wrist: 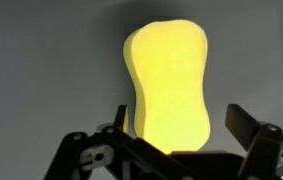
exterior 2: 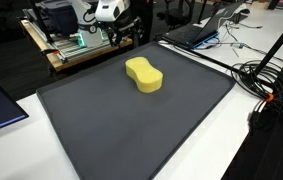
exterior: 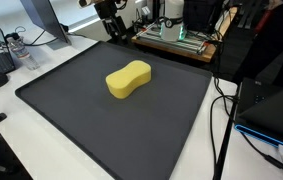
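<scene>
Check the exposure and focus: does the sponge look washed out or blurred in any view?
Wrist view: the yellow sponge is overexposed, its texture lost, edges soft; the open gripper in front is dark. Both exterior views: evenly lit, sponge casting a faint shadow on the black mat.

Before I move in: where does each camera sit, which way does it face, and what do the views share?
An exterior view: raised off the mat's corner, looking across the sponge; the hand shows at the far edge.
An exterior view: raised off the mat's side, looking across the sponge; the hand shows at the back.
Wrist view: on the wrist, facing the sponge; two open fingers frame it.
Shared: all three show the sponge and hand.
</scene>
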### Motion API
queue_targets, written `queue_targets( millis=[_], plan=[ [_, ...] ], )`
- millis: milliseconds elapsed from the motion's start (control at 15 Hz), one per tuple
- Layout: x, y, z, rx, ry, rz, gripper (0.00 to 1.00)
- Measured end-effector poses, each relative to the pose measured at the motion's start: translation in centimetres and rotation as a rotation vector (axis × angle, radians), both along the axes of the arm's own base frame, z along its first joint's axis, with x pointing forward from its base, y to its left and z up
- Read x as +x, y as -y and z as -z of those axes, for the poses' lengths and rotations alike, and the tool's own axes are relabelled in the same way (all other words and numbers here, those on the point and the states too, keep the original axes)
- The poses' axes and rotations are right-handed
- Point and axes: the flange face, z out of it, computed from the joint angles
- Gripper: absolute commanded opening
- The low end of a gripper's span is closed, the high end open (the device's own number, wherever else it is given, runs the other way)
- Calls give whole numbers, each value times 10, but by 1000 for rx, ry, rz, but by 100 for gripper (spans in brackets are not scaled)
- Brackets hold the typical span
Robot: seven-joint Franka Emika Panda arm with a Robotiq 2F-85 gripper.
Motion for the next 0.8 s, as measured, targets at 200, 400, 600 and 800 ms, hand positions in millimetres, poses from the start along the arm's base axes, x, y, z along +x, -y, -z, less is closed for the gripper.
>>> queue_targets(
  millis=[200,400,600,800],
  plan=[
    [-14,-40,-22,-134,-7,-34,100],
    [-28,-69,-50,-255,29,-124,100],
    [-47,-90,-78,-312,97,-226,100],
    [-76,-105,-98,-343,167,-349,100]
  ],
)
